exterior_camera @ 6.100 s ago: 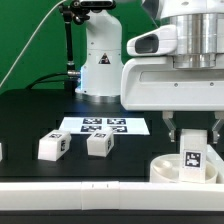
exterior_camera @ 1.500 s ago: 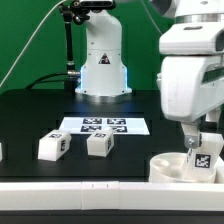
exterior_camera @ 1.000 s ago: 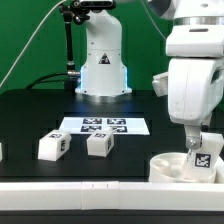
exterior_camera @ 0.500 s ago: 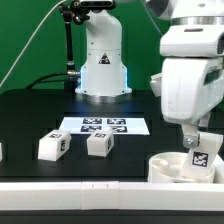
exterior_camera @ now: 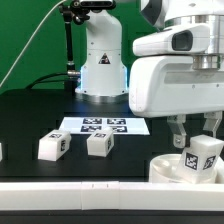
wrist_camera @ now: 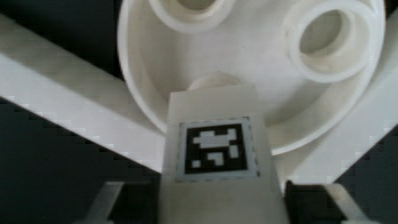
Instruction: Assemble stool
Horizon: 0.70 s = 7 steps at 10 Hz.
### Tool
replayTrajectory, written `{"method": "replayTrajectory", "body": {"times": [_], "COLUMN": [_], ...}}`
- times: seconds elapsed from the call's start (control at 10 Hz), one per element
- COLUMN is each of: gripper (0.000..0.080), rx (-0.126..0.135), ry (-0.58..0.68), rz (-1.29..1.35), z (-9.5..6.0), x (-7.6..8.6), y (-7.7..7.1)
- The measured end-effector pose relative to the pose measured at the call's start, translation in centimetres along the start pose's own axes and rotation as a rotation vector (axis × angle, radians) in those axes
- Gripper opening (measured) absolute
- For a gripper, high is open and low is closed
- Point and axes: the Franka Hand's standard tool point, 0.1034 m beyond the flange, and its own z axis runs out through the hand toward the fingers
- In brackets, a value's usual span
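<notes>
At the exterior view's left, a loose leg [exterior_camera: 52, 146] lies on the black bench [exterior_camera: 30, 118] near the front, its tag showing. Just to its right, but apart from it, lies a second loose leg [exterior_camera: 99, 144]. The marker board [exterior_camera: 103, 126] is farther back behind those two (it lies flat on the bench). On toward the exterior view's right, near the front edge, sits the round seat [exterior_camera: 165, 168], and the wrist view shows open sockets [wrist_camera: 329, 35] in it. My gripper [exterior_camera: 198, 142] hangs over the seat's right part, narrowed onto the third leg [exterior_camera: 204, 157], with a finger on each side. That leg's lower end is down at the seat, though I cannot tell whether it sits in a socket.
</notes>
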Motion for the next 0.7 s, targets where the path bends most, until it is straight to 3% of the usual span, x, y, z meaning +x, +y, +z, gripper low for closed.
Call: {"method": "replayTrajectory", "body": {"times": [0.7], "gripper": [0.0343], "rx": [-0.007], "ry": [0.059], "rz": [0.628], "z": [0.01], "x": [-0.25], "y": [0.15]}}
